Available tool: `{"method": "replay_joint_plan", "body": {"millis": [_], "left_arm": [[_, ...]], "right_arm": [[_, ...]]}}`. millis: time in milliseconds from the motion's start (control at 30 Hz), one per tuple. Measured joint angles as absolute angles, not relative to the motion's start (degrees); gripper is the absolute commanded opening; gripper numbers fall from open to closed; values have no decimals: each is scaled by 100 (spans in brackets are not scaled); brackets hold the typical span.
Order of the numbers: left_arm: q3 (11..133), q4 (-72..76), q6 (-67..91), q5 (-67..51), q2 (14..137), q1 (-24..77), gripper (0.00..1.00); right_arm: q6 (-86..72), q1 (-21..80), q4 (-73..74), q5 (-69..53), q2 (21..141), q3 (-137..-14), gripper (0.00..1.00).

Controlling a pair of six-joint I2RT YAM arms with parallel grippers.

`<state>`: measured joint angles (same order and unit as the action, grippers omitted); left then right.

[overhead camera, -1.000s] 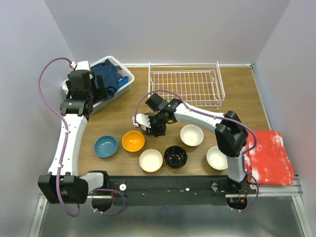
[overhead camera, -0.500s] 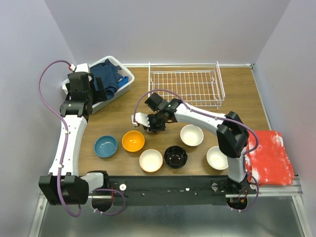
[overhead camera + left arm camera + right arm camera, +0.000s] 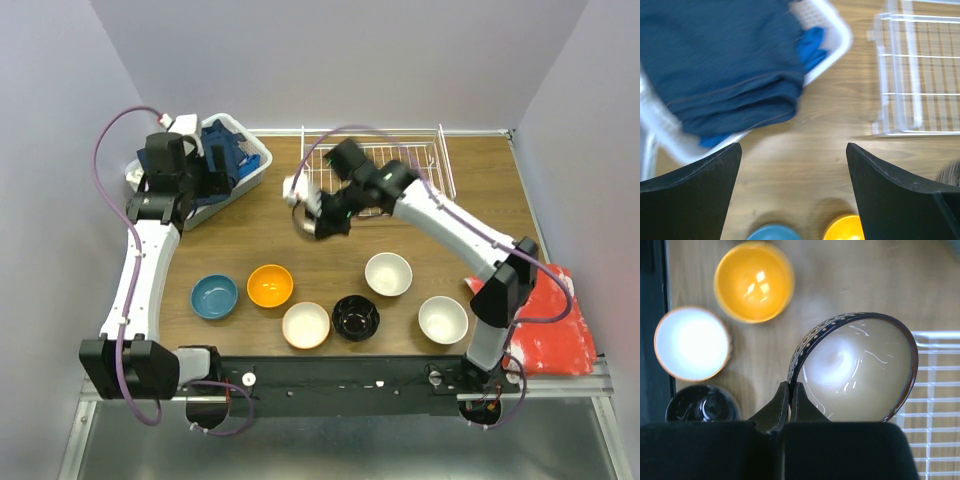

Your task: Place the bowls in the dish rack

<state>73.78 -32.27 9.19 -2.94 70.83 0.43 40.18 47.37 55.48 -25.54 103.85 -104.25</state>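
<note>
Right gripper pinches dark bowl by its rim at the dish rack's edge; lowering inside looks next. Left gripper hangs open.

**Rig appearance, both arms**

The left arm and right arm had white link shells with black joint housings. A purple cable looped loosely along each arm. Both bases sat on a black rail marked with a few small pale spots, too small to identify. The left claw had two broad matte-black fingers with rounded edges. The right claw was also black, with fingers tapering to thin tips.
</note>
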Motion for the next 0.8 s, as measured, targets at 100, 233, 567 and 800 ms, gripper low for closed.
{"method": "replay_joint_plan", "body": {"millis": [100,233,567,800], "left_arm": [[7706,-3017,904,-652,7389,333,94],[7994,-2731,897,-1107,7743,582,94],[7317,-1627,738,-1962,7950,832,95],[7155,-1616,646,-2443,7985,1118,94]], "right_arm": [[3256,3988,5374,-3052,10390,-10989,1],[1925,2718,4421,-3743,10407,-11150,1],[-2038,1621,1227,-5553,11522,-10720,1],[-3739,1382,-242,-6014,12822,-11076,1]]}}
